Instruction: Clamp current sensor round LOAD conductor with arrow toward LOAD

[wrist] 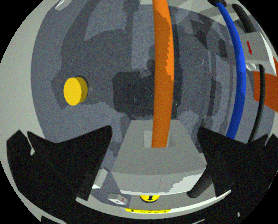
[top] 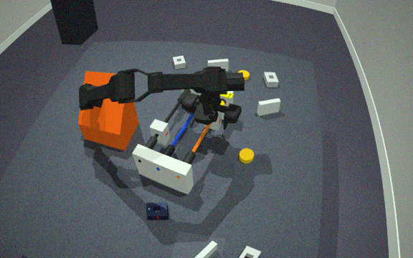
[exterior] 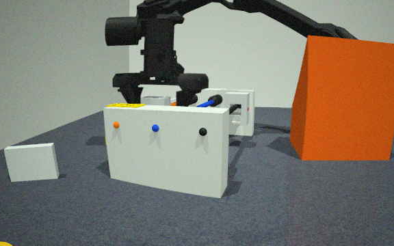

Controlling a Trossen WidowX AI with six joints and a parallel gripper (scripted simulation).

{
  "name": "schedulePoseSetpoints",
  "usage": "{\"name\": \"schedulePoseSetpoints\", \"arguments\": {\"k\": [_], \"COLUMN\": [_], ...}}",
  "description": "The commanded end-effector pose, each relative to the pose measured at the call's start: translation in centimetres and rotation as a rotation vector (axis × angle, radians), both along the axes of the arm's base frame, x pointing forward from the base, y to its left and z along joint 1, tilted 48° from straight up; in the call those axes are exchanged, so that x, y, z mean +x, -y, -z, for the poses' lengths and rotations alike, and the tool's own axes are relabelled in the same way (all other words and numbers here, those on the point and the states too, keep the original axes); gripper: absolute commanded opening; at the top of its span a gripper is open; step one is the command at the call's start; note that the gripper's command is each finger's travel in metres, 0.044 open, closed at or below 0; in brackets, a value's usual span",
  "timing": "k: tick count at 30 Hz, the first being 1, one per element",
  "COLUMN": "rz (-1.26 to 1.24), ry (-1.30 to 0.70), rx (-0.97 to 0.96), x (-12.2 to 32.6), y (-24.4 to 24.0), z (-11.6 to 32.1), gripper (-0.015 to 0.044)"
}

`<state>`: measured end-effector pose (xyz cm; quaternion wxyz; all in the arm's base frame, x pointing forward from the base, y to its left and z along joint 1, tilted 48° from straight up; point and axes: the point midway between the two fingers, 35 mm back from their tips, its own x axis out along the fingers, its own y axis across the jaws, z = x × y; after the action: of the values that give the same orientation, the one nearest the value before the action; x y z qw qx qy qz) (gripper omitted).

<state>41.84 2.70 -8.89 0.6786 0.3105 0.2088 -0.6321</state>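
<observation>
The grey-white sensor (top: 216,124) (exterior: 156,100) (wrist: 135,162) sits round the orange conductor (top: 201,137) (wrist: 163,65), which enters its face in the wrist view. A small red mark shows on its side in the top view; the arrow's direction and the latch cannot be made out. My gripper (top: 211,115) (exterior: 159,102) (wrist: 156,131) is open, its fingers standing apart on either side of the sensor. A yellow label (top: 228,95) (exterior: 125,105) (wrist: 147,211) lies on the end plate at the orange conductor's end; its text is unreadable.
A blue conductor (top: 182,130) (wrist: 240,75) runs beside the orange one. A white clamp (top: 160,130) (exterior: 245,102) surrounds the black conductor (top: 173,112). An orange block (top: 107,122) (exterior: 351,102) stands under the arm. A yellow disc (top: 246,155) (wrist: 74,91) and a dark blue block (top: 155,213) lie nearby.
</observation>
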Motion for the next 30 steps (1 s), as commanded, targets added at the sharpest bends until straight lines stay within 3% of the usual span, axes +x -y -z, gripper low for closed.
{"name": "schedulePoseSetpoints", "arguments": {"k": [1, 8, 30], "rz": [0.003, 0.027, 0.027], "ry": [-0.001, -0.022, -0.022], "rx": [0.003, 0.004, 0.004], "x": [0.1, -0.7, -0.8], "y": [-0.7, -7.5, -7.6], "z": [-0.6, -7.4, -7.6], "gripper": [0.044, 0.044, 0.044]}}
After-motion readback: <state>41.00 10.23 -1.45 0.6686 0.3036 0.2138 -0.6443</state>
